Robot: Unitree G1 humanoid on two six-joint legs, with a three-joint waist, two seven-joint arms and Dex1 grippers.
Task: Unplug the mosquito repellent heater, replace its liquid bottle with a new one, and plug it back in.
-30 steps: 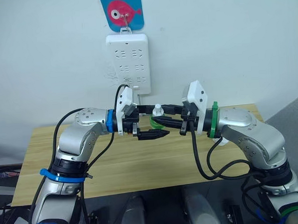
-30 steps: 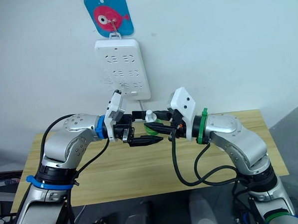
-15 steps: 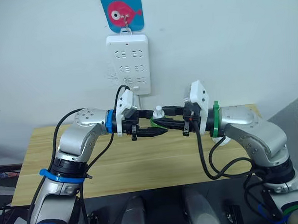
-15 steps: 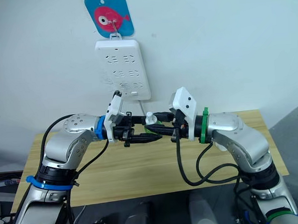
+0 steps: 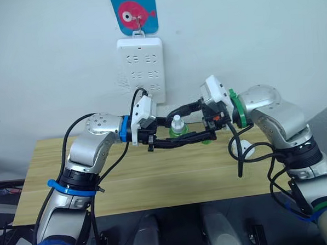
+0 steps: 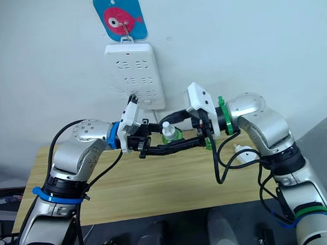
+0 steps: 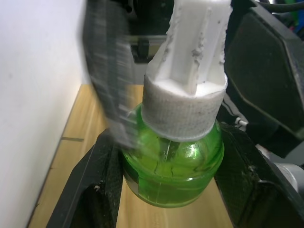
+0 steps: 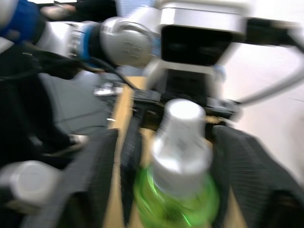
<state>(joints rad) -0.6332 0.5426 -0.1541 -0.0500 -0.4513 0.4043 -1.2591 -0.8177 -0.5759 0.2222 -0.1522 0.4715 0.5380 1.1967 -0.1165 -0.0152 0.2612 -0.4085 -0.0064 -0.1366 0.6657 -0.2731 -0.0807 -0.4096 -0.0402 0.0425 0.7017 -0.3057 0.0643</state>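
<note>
A green liquid bottle [image 5: 178, 132] with a white cap hangs upright above the wooden table [image 5: 155, 180], below the wall power strip. My left gripper [image 5: 174, 135] is shut on its green body; in the left wrist view both fingers press against the bottle [image 7: 173, 166]. My right gripper [image 5: 181, 125] reaches in from the opposite side and stands open, its fingers [image 8: 90, 171] apart from the bottle [image 8: 178, 190] on either side. A small white rounded unit [image 5: 246, 149], likely the mosquito repellent heater, lies on the table partly hidden behind my right forearm.
A white multi-socket power strip [image 5: 141, 69] hangs on the wall under a blue tag with a pink fish [image 5: 134, 11]. Black cables loop under both forearms. The table's front edge lies close below the arms.
My left gripper closed on the bottle, then my right gripper opened and let it go. My right elbow has lifted and swung up toward the wall. The bottle stays at about the same spot.
</note>
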